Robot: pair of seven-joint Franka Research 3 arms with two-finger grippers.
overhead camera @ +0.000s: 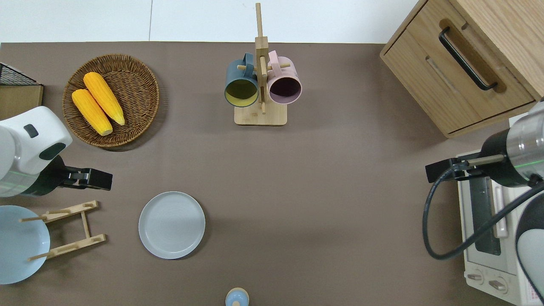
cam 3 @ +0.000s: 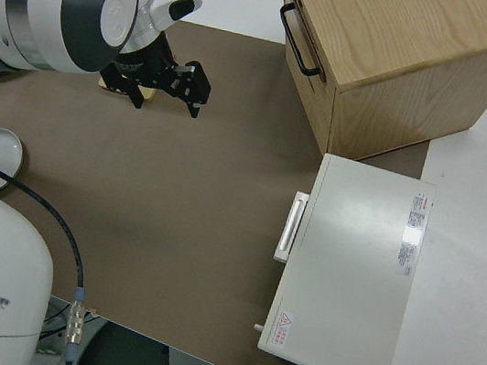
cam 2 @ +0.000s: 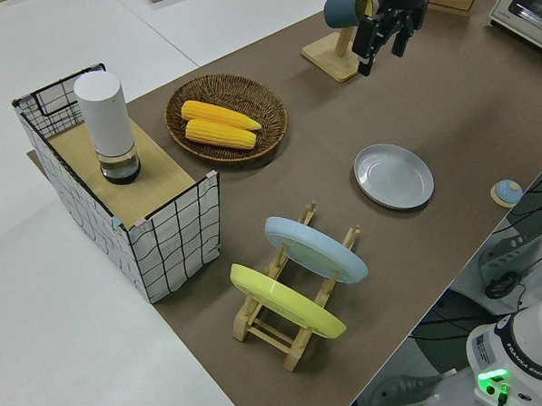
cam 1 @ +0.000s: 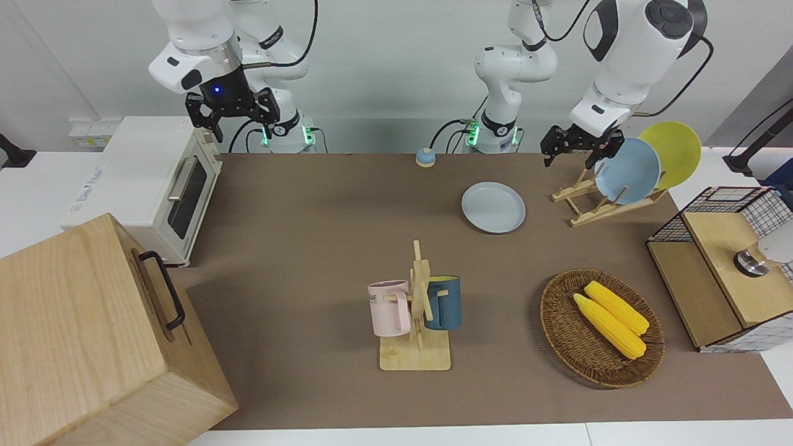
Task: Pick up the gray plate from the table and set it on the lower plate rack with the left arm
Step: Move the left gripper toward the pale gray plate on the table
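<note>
A brown mat (overhead camera: 323, 178) covers the table, and the gray plate (overhead camera: 171, 225) lies flat on it, empty and untouched, rim up. This plate serves as the landmark for everything else.

Just beside the plate, toward the left arm's end of the table, stands the lower plate rack (overhead camera: 80, 210), a small light-wood frame of slanted rails with pegs. A sky-blue plate (cam 1: 627, 171) and a yellow plate (cam 1: 673, 152) lean on edge in the slots farthest from the gray plate; the slots closest to it hold nothing.

The left gripper (overhead camera: 100, 179) hangs in the air over the mat, between the rack and a wicker basket (overhead camera: 140, 85), off to the gray plate's side. Its fingers stand apart and grasp nothing. The right gripper (cam 1: 235, 118) is parked, fingers spread and empty.

Farther from the robots than the gray plate, the wicker basket holds two ears of yellow corn (overhead camera: 98, 103). Also farther out, toward the table's middle, a wooden mug stand (overhead camera: 261, 89) carries a dark blue mug (overhead camera: 241, 85) and a pink mug (overhead camera: 284, 83). Nearer the robots than the plate sits a small blue bell (overhead camera: 236, 297). Well apart from the plate, at the right arm's end, are a white toaster oven (cam 1: 167, 186) and a wooden drawer box (cam 1: 93, 334). At the left arm's end stands a wire-sided crate (cam 2: 134, 205) with a white cylinder (cam 2: 107, 126) on top.
</note>
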